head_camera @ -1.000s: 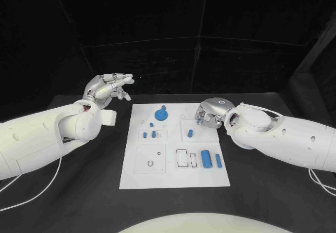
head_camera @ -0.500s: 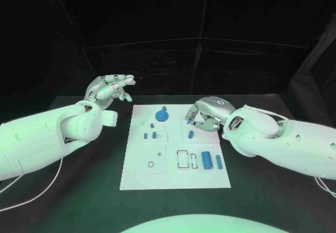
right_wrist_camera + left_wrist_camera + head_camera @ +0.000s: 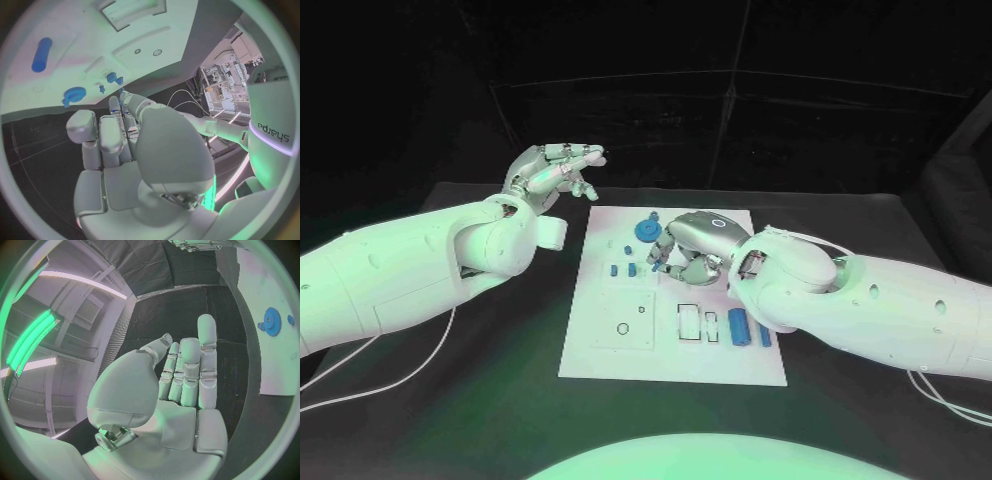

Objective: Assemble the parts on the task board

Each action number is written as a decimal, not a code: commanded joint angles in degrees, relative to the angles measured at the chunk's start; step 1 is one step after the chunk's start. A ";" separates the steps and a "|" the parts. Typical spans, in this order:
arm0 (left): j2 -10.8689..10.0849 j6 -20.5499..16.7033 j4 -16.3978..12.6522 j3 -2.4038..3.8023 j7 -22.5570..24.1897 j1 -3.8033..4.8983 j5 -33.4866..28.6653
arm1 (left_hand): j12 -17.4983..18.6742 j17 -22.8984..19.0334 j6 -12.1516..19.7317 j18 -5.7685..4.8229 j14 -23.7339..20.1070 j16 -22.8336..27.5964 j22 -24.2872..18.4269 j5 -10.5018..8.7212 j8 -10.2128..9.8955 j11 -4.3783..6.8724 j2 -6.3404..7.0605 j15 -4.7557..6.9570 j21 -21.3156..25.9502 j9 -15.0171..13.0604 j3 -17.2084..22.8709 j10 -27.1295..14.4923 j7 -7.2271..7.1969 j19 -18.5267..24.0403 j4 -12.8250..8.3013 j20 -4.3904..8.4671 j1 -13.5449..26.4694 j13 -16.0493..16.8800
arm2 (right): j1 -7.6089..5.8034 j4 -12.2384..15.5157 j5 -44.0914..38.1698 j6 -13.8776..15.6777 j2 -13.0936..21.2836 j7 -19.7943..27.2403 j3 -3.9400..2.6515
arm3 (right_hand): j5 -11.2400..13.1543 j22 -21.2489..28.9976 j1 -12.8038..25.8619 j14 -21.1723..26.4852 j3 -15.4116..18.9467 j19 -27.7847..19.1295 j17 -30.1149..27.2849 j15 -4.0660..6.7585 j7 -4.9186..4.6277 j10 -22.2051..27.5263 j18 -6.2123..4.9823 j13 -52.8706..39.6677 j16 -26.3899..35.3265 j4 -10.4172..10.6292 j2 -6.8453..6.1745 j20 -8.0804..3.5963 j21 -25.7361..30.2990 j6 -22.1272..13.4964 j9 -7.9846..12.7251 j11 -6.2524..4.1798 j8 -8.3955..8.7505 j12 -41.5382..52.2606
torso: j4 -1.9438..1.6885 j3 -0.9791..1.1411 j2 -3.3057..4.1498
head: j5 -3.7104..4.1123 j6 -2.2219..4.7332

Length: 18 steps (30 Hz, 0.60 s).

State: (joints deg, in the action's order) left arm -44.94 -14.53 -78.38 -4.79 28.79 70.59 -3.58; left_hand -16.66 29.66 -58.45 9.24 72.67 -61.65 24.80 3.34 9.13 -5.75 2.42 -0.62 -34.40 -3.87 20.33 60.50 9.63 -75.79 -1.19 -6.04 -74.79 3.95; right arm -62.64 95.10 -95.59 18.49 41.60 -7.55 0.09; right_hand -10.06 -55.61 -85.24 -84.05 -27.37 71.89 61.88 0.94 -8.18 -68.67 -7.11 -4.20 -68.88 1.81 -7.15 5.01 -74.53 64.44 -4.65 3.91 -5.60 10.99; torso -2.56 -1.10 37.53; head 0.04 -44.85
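right hand: silver many-fingered right hand [image 3: 692,248] is low over the middle of the white rectangular task board [image 3: 610,360], fingers curled in around a small blue peg [image 3: 656,268] at its fingertips — looks pinched, but I cannot tell for certain.
left hand: silver left hand [image 3: 557,170] is raised past the far-left corner of the board, well apart from it, fingers loosely spread, holding nothing.
parts: blue toothed gear [image 3: 648,231] stands on the far part of the board; two small blue studs [image 3: 623,268] left of the right hand; a large blue cylinder [image 3: 738,326] and a thin blue bar [image 3: 763,333] lie at the near right.
step tip: judged — keep the peg upright over its seat, lower slowly, let go only once seated.
in the way: nothing hides the holes left of the right hand from the head; gear and studs sit just beside the fingers — easy to knock.
other: white cables [image 3: 372,380] trail on the black table [image 3: 444,420], near left.
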 commanded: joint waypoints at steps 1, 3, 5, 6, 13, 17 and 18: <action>0.19 -0.27 -0.39 0.05 0.84 0.10 -0.17 | -0.29 0.00 0.09 1.17 -0.27 0.21 -0.10 0.18 0.25 0.01 -0.26 0.03 0.35 -0.02 0.09 -0.30 0.24 0.41 -0.42 0.02 -0.65 -0.05 | -0.02 -0.90 -0.36 -2.98 -1.00 1.80 0.62 | -0.27 0.11 0.12 -1.79 0.03 -0.02 -0.02 -0.17 -0.18 0.32 0.46 0.06 -0.08 -0.42 -0.43 0.21 -0.24 -0.39 0.11 0.22 0.22 -0.35 | 0.20 0.02 -0.01 | -0.62 -0.33; 0.31 -0.33 -0.52 0.05 0.81 0.10 -0.17 | -0.40 -0.09 0.11 1.18 -0.32 0.19 -0.13 0.20 0.33 0.04 -0.38 0.07 0.40 -0.04 0.33 -0.35 0.22 0.38 -0.70 0.04 -1.10 -0.05 | 0.09 -1.49 -1.03 -3.57 -1.77 1.66 1.16 | -0.27 0.12 0.19 -1.79 0.04 -0.04 -0.02 -0.18 -0.20 0.34 0.45 0.06 -0.09 -0.43 -0.46 0.22 -0.24 -0.41 0.12 0.25 0.24 -0.38 | 0.10 0.00 0.01 | -0.65 -0.41; 0.40 -0.35 -0.64 0.05 0.75 0.10 -0.17 | -0.47 -0.18 0.13 1.19 -0.36 0.18 -0.15 0.20 0.38 0.04 -0.42 0.09 0.42 -0.05 0.47 -0.38 0.22 0.36 -0.90 0.06 -1.37 -0.05 | 0.23 -2.08 -1.58 -4.11 -2.51 1.44 1.51 | -0.26 0.12 0.25 -1.78 0.05 -0.05 -0.03 -0.20 -0.22 0.35 0.45 0.07 -0.10 -0.44 -0.48 0.24 -0.24 -0.42 0.12 0.26 0.26 -0.41 | 0.06 0.02 -0.02 | -0.75 -0.57; 0.43 -0.35 -0.68 0.05 0.72 0.10 -0.17 | -0.47 -0.19 0.13 1.19 -0.37 0.18 -0.16 0.20 0.39 0.05 -0.42 0.09 0.43 -0.05 0.49 -0.39 0.23 0.36 -0.92 0.06 -1.41 -0.05 | 0.34 -2.31 -1.87 -4.35 -2.82 1.32 1.64 | -0.26 0.12 0.25 -1.78 0.05 -0.05 -0.03 -0.20 -0.22 0.35 0.45 0.07 -0.10 -0.44 -0.48 0.24 -0.24 -0.42 0.12 0.26 0.26 -0.41 | 0.04 0.01 -0.02 | -0.91 -0.67; 0.61 -0.44 -0.79 0.05 0.45 0.11 -0.17 | -0.59 -0.19 0.16 1.19 -0.39 0.11 -0.18 0.22 0.48 0.05 -0.42 0.11 0.46 -0.06 0.68 -0.44 0.23 0.32 -1.21 0.09 -1.74 -0.05 | 1.28 -3.19 -3.09 -5.46 -4.20 0.59 2.03 | -0.25 0.11 0.34 -1.78 0.06 -0.06 -0.02 -0.22 -0.25 0.37 0.45 0.07 -0.12 -0.44 -0.47 0.26 -0.25 -0.44 0.13 0.29 0.28 -0.44 | 0.15 0.10 -0.05 | -1.60 -0.96; 0.67 -0.40 -0.78 0.05 0.28 0.12 -0.17 | -0.59 -0.20 0.16 1.19 -0.39 0.11 -0.18 0.22 0.48 0.05 -0.42 0.11 0.46 -0.06 0.68 -0.44 0.23 0.32 -1.21 0.09 -1.75 -0.05 | 1.55 -3.49 -3.35 -5.80 -4.88 0.35 2.08 | -0.21 0.18 0.62 -1.75 0.11 -0.13 -0.14 -0.27 -0.28 0.38 0.44 0.08 -0.07 -0.38 -0.45 0.31 -0.24 -0.43 0.14 0.33 0.32 -0.51 | 0.19 0.08 -0.05 | -1.70 -1.07; 0.70 -0.35 -0.79 0.05 0.23 0.12 -0.17 | -0.59 -0.20 0.16 1.19 -0.39 0.11 -0.18 0.22 0.48 0.05 -0.42 0.11 0.46 -0.06 0.68 -0.44 0.23 0.32 -1.21 0.09 -1.75 -0.05 | 1.61 -3.53 -3.44 -5.86 -5.03 0.28 2.08 | -0.21 0.18 0.62 -1.75 0.11 -0.13 -0.14 -0.27 -0.28 0.38 0.44 0.08 -0.07 -0.38 -0.45 0.31 -0.24 -0.43 0.14 0.33 0.32 -0.51 | 0.20 0.08 -0.06 | -1.72 -1.09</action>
State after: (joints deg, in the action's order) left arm -44.35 -14.88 -79.05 -4.79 28.80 70.60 -3.59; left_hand -16.91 29.52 -58.45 9.23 72.68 -61.65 24.68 3.34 9.34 -5.74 1.80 -0.62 -34.17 -3.89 20.88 60.50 9.63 -75.79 -2.07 -6.04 -75.98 3.95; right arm -61.00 91.57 -97.79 13.94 36.71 -7.01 2.18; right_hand -10.06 -55.49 -85.01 -84.05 -27.37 71.89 61.79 0.94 -8.38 -68.47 -7.11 -4.21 -68.88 1.81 -7.39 5.01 -74.53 64.22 -4.55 4.11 -5.59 10.79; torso -2.42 -1.02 37.49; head -1.61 -45.89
